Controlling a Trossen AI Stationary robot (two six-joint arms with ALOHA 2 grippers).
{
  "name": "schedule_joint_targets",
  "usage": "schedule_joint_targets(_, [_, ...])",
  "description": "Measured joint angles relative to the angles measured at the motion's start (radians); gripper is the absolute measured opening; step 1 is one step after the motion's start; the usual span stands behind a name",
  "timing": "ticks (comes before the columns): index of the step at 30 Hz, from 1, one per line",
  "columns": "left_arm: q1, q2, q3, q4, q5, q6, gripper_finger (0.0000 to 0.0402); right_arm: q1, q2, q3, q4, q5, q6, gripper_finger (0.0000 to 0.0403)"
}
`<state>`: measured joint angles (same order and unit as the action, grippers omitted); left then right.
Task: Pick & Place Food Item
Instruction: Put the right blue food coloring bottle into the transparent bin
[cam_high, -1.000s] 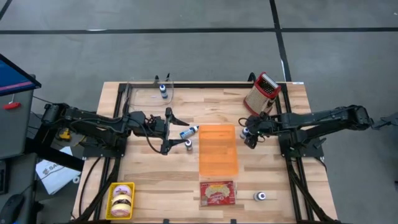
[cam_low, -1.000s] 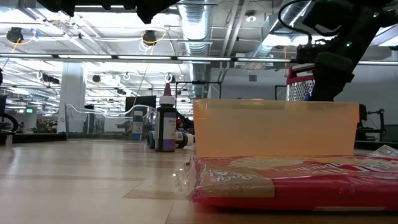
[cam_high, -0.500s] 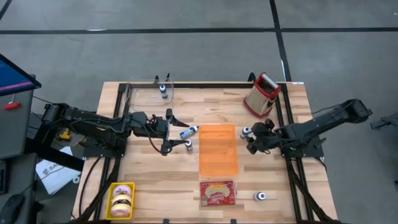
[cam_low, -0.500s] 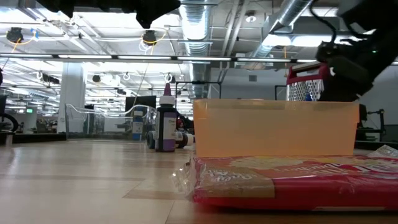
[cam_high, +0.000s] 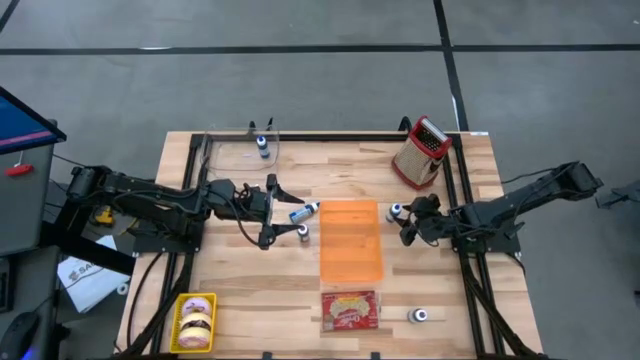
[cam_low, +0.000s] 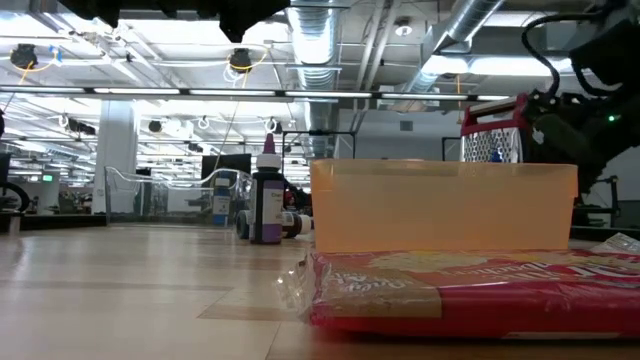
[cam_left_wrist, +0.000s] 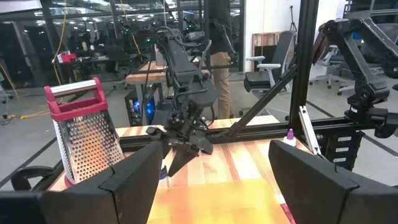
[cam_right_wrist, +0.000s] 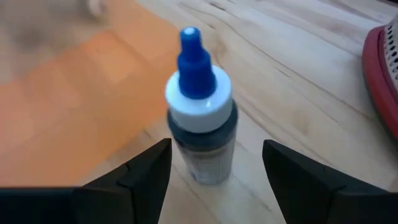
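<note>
A red packet of biscuits (cam_high: 349, 310) lies at the table's near edge, and it fills the front of the low view (cam_low: 470, 288). A yellow tray of doughnuts (cam_high: 195, 322) lies at the near left. An orange container (cam_high: 351, 242) stands at mid-table. My right gripper (cam_high: 406, 223) is open just right of the container. Its fingers stand on either side of a small upright bottle with a blue cap (cam_right_wrist: 200, 118) without touching it. My left gripper (cam_high: 273, 212) is open and empty left of the container, above the table.
A red-handled metal grater (cam_high: 420, 150) stands at the far right. Small bottles are scattered about: one lying (cam_high: 305, 212) and one upright (cam_high: 303, 231) by my left gripper, one (cam_high: 263, 147) at the far edge, one (cam_high: 419, 316) at the near right.
My right arm has come down toward the table and drawn back a little toward the table's right and near edges. Its gripper now sits low beside the blue-capped bottle. The bottle and the other things have stayed in place.
</note>
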<state>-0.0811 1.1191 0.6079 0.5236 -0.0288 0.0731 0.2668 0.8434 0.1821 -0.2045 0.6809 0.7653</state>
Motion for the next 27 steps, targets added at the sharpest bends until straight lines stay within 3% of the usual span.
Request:
schedule_joint_targets(11, [0.000,0.000,0.000,0.001,0.000,0.001,0.0292,-0.100,0.017,-0.027,0.103,-0.034,-0.125,0.0245])
schedule_joint_targets(21, [0.000,0.000,0.000,0.000,0.000,0.001,0.0292,-0.208,0.163,-0.027,0.272,-0.086,-0.242,0.0244])
schedule_joint_targets(24, [0.000,0.000,0.000,-0.002,0.000,0.001,0.0292,-0.224,0.207,-0.027,0.292,-0.086,-0.246,0.0224])
schedule_joint_targets(27, [0.000,0.000,0.000,-0.009,0.000,0.001,0.0292,-0.220,0.243,-0.027,0.315,-0.085,-0.250,0.0172])
